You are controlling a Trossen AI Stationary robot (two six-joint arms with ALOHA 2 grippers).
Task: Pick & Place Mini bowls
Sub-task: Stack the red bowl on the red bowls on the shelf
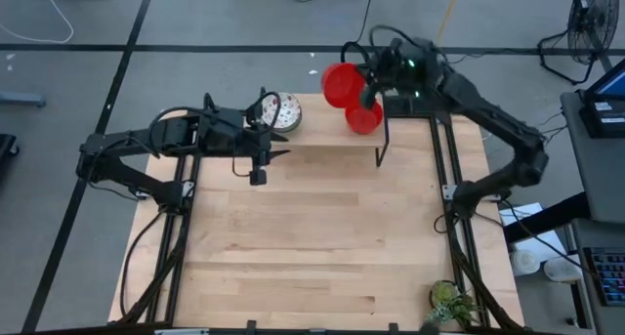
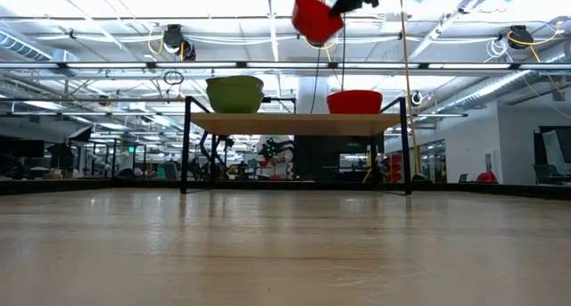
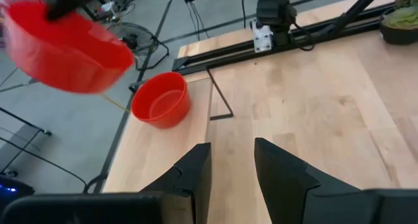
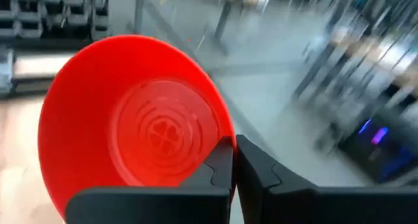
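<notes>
No readable brand or writing anywhere that I can make out. The right gripper is up in the air over the far edge of the table, jaws clenched on the rim of a red mini bowl, which hangs tilted, well above the wood in the low view. Right below and beside it, a second red bowl sits on a raised wooden shelf at that same far edge, next to a thin black L-shaped bracket. The left gripper hovers over the table a bit nearer than those, jaws released with a clear gap, grasping nothing. Just behind the left arm, a white speckled bowl rests at the far edge too. A small potted plant sits at the near right corner, well away from everything.
</notes>
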